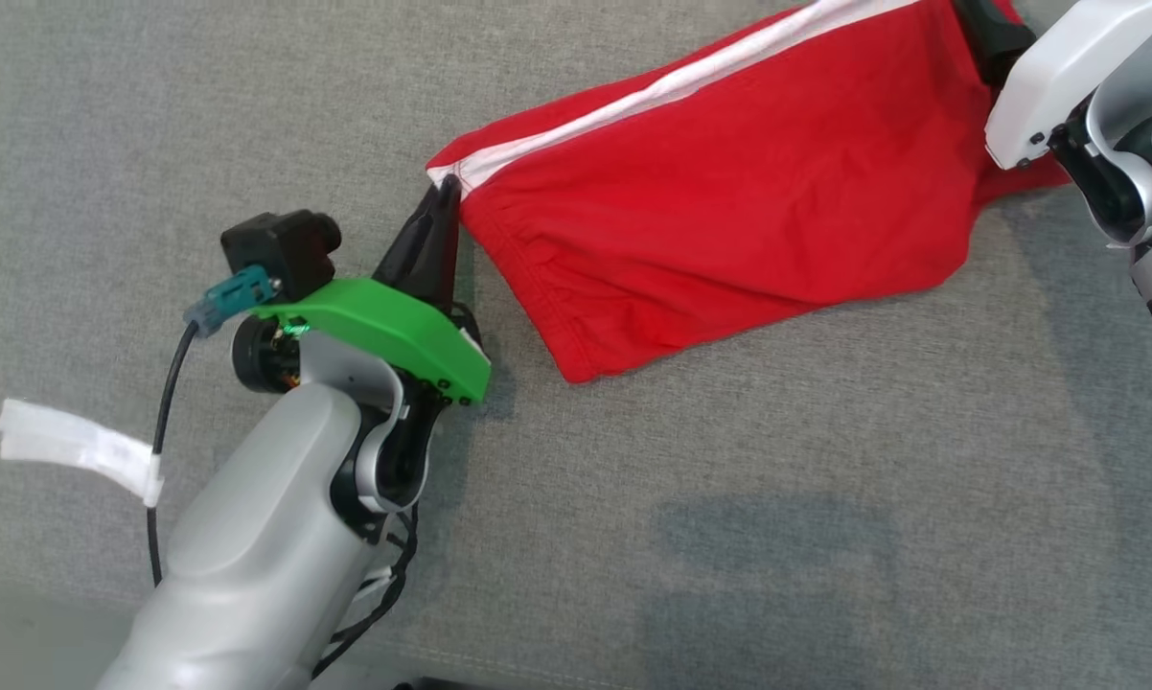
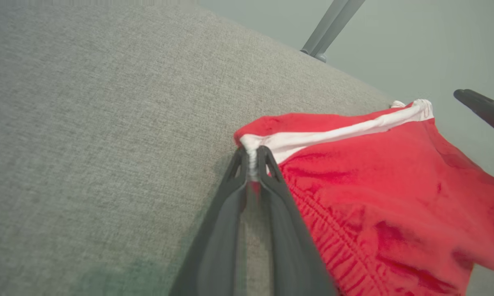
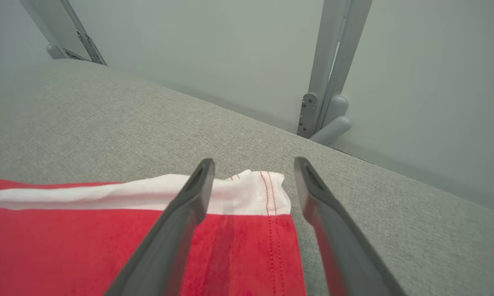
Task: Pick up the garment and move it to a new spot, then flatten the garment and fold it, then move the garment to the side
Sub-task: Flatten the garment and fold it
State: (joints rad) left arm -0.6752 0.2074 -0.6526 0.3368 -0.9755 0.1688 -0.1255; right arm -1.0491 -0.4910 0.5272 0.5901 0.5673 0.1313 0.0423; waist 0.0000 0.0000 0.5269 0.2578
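Observation:
A red garment [image 1: 729, 192] with a white side stripe lies spread on the grey fabric surface [image 1: 777, 498]. My left gripper [image 1: 445, 196] is shut on its far-left corner, and the left wrist view shows the white hem pinched between the fingertips [image 2: 253, 155], with red cloth [image 2: 374, 185] trailing off to the right. At the garment's far right end, my right gripper [image 3: 253, 164] stands open over the white-striped corner [image 3: 255, 193], its fingers straddling the cloth without clamping it. In the head view its fingertips are out of sight past the top edge.
The grey surface ends at a pale wall with metal frame posts [image 3: 325, 102] [image 2: 329, 26] behind it. A white tape tag [image 1: 73, 443] hangs on my left arm's cable. Bare grey fabric stretches below and to the left of the garment.

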